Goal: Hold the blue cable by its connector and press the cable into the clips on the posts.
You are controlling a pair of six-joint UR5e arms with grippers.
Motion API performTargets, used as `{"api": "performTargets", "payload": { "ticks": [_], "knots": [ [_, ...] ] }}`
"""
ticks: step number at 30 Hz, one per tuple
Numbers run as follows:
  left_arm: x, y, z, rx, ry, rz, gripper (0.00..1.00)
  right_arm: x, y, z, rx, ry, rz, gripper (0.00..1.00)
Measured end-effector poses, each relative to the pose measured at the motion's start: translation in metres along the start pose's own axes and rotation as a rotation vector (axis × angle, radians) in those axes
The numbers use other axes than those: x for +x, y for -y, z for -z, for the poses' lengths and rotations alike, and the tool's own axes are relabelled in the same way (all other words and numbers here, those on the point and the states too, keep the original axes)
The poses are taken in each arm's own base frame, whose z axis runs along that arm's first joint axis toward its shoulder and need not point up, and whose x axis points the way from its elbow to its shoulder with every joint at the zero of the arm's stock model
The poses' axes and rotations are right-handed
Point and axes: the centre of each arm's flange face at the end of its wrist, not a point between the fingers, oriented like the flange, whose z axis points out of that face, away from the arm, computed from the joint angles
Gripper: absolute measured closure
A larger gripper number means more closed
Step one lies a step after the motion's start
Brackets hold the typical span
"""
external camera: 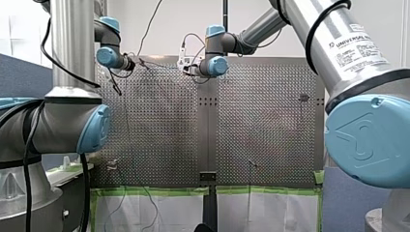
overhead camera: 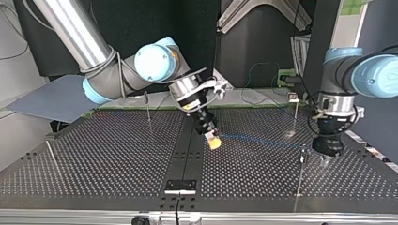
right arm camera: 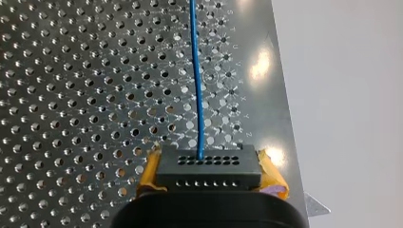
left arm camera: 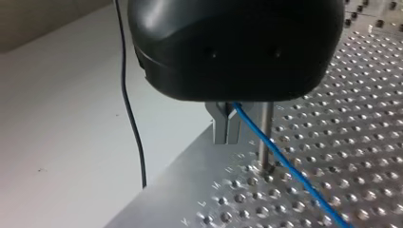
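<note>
**Cable held at both ends, nothing clipped yet**

You have the blue cable stretched in a straight line above the tabletop, held between the two arms. The right gripper has its jaws closed on the black connector, yellow pads on either side, and the cable leaves the connector's face straight ahead. The left gripper takes the other end. Its metal jaws stand narrow with the cable coming out at them, and by the tautness of the line I judge that they pinch it.

So the hold on the connector is done, and as far as you can see here the pressing is all left to do. In the left wrist view the cable runs just beside a thin post, crossing it low on the shaft, not at a clip.

You cannot tell whether cable and post touch. The clips themselves are too small to make out on any post. That includes the far post and the near post in the top view. The black body of the left gripper hides where the cable enters its jaws.
</note>
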Motion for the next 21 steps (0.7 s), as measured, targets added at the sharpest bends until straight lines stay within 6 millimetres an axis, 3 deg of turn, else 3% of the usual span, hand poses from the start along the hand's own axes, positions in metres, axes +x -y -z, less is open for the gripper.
{"api": "performTargets", "payload": {
  "ticks": [21],
  "knots": [
    [0.0,-0.007,-0.014,0.013,-0.004,0.017,0.99,0.004,-0.019,-0.003,-0.026,-0.012,0.002,1.0]
  ]
}}
